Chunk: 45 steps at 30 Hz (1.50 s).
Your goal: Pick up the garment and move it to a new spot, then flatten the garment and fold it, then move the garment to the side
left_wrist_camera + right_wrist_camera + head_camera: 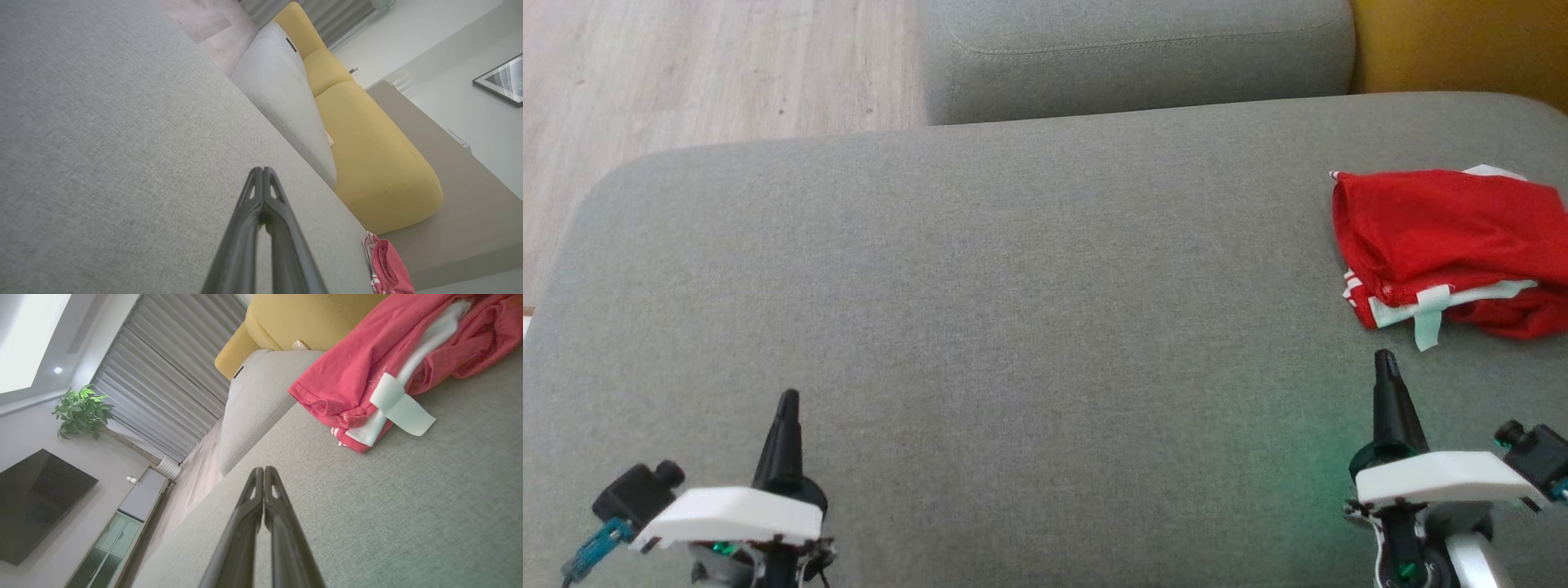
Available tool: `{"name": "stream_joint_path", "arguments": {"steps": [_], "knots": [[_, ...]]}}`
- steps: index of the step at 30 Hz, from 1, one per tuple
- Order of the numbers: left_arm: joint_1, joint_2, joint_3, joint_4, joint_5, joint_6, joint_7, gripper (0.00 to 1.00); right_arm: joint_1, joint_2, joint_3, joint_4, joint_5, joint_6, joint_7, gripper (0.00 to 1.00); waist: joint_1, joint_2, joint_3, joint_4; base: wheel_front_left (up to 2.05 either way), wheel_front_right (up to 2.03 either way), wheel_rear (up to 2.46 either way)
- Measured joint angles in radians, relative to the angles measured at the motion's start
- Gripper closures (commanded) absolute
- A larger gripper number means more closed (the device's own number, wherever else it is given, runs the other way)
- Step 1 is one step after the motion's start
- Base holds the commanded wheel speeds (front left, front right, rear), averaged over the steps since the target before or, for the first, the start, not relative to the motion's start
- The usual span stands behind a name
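The garment (pixel 1445 237) is red with white trim, folded into a compact bundle at the right edge of the grey couch seat (pixel 1013 310). It also shows as a red bundle (pixel 367 371) in the right wrist view and as a small red patch (pixel 388 267) in the left wrist view. My right gripper (pixel 1385 359) is shut and empty, a short way in front of the garment without touching it. My left gripper (pixel 788 398) is shut and empty over bare cushion at the lower left, far from the garment. Both pairs of fingertips (pixel 262 170) (pixel 264 470) meet.
A second grey cushion (pixel 1135 57) lies beyond the seat, with a yellow cushion (pixel 1462 45) at the far right. Wooden floor (pixel 703 73) lies at the far left past the seat's rounded corner. A TV (pixel 36 502) and a plant (pixel 81 410) stand further off.
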Motion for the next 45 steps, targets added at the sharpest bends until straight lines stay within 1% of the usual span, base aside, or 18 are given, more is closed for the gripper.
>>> {"name": "stream_joint_path", "arguments": {"steps": [45], "knots": [[-0.054,0.001,0.084,0.025,-0.463,-0.027,0.132,1.00,-0.006,-0.001,-0.082,-0.012,0.523,0.000,0.131,1.00,0.0000,0.0000,-0.003,0.007,0.00,0.00,0.00]]}}
